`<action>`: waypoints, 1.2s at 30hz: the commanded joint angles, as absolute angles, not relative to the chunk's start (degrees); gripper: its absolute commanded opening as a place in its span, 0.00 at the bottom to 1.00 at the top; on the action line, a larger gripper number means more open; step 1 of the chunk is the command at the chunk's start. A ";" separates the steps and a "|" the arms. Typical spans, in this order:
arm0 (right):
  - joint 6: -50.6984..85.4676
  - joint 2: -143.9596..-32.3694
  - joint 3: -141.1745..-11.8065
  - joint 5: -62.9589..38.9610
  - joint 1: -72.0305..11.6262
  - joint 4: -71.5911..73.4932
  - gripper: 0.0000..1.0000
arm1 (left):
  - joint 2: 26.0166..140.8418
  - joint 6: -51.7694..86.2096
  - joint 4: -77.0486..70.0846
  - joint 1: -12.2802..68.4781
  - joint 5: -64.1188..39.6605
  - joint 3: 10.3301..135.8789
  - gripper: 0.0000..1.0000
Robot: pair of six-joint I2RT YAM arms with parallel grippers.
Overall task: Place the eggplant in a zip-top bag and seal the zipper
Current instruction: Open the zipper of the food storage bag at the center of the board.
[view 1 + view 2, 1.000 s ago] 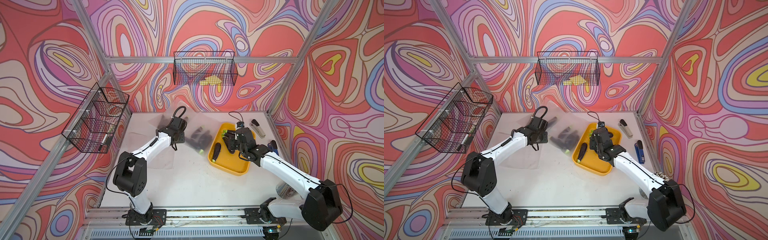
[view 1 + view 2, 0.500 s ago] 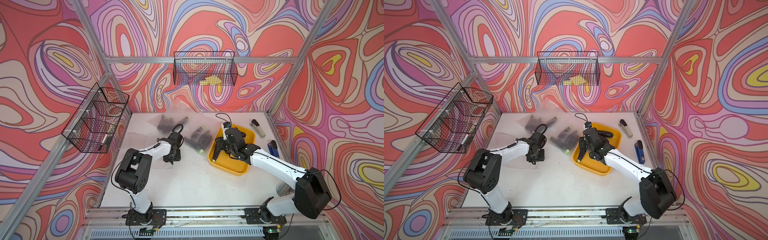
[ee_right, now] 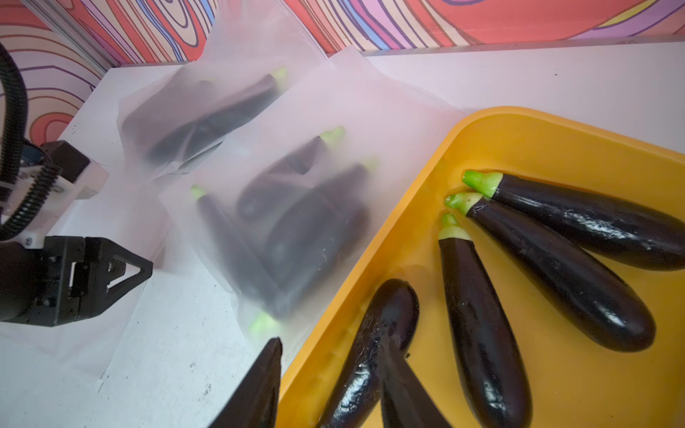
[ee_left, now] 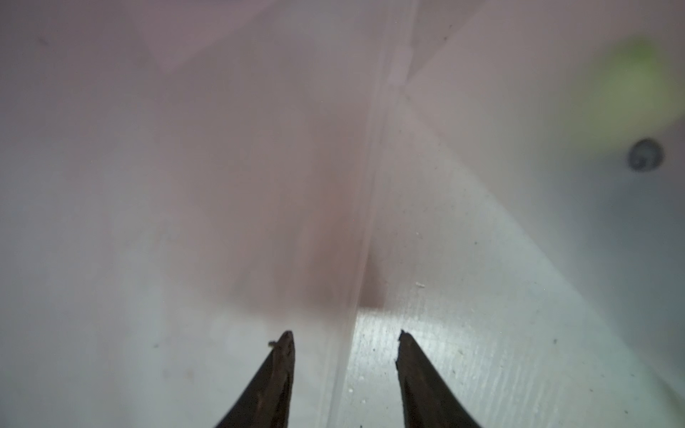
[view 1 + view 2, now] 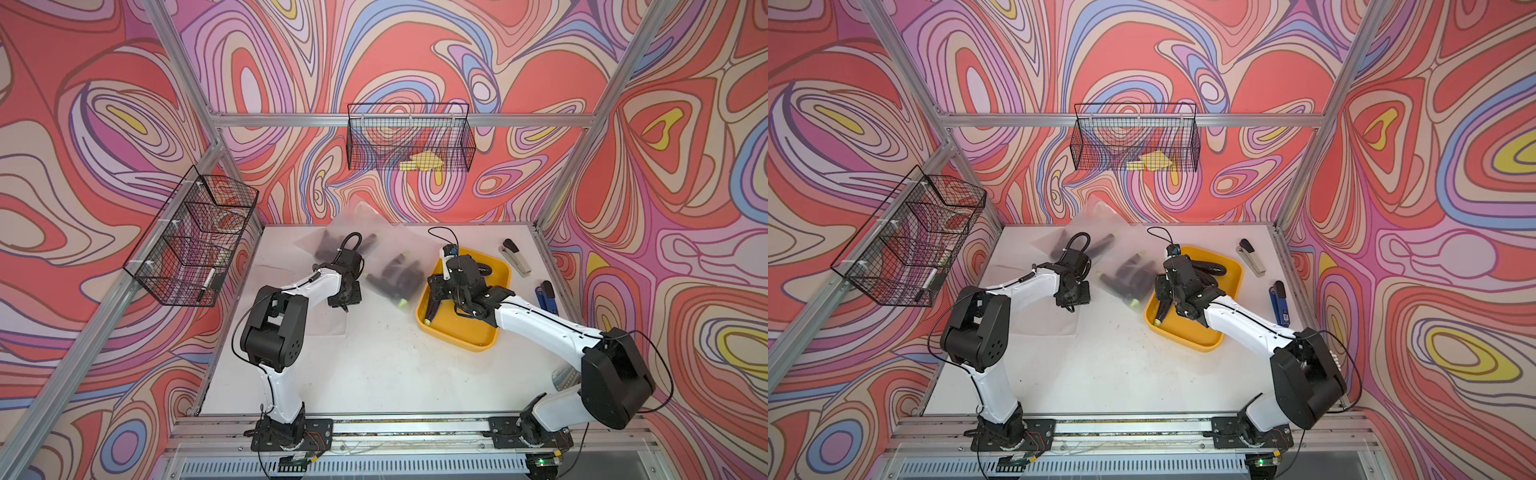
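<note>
Low over the rim of the yellow tray, the right end effector hangs with jaws apart: one finger outside, one over the nearest eggplant, nothing gripped. Best shift inward so both fingers flank that eggplant mid-body, clear of the wall. The left end effector, jaws apart too, sits astride the zipper strip of the empty bag. Just ahead of the right one crowd the packed bags; bare counter lies behind both.

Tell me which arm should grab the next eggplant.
Right. The right gripper, open, hangs over the tray rim by an eggplant; the left gripper straddles a flat bag's edge.
</note>
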State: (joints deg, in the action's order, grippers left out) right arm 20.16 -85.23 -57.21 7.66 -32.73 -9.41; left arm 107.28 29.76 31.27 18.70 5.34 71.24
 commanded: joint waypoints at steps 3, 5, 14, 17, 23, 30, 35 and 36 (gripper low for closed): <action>20.51 -85.21 -57.48 7.61 -33.05 -8.52 0.44 | 109.58 28.92 33.46 17.44 6.90 73.20 0.41; 20.48 -84.82 -57.35 7.79 -33.05 -8.81 0.44 | 110.06 28.09 33.55 17.40 6.69 73.13 0.39; 20.57 -84.16 -56.66 8.37 -33.05 -8.89 0.44 | 110.38 27.76 32.58 16.87 4.45 71.30 0.23; 20.64 -84.16 -56.51 8.44 -33.05 -8.83 0.44 | 110.12 27.70 32.18 16.73 3.75 71.15 0.15; 20.63 -83.85 -56.25 8.23 -33.05 -9.04 0.44 | 110.01 28.03 31.77 16.33 2.53 70.76 0.05; 18.67 -83.53 -56.91 5.80 -33.05 -10.08 0.44 | 105.05 29.72 32.82 16.32 0.66 68.13 0.00; 17.63 -83.13 -57.89 1.69 -33.60 -9.30 0.43 | 96.95 32.86 33.60 16.40 -2.89 61.42 0.00; 17.50 -83.41 -58.32 1.19 -33.96 -9.29 0.43 | 95.19 33.21 33.76 16.60 -3.42 60.17 0.00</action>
State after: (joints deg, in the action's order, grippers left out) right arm 18.68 -84.51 -57.14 4.03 -32.97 -9.78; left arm 100.25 30.28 31.57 16.78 -0.80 62.52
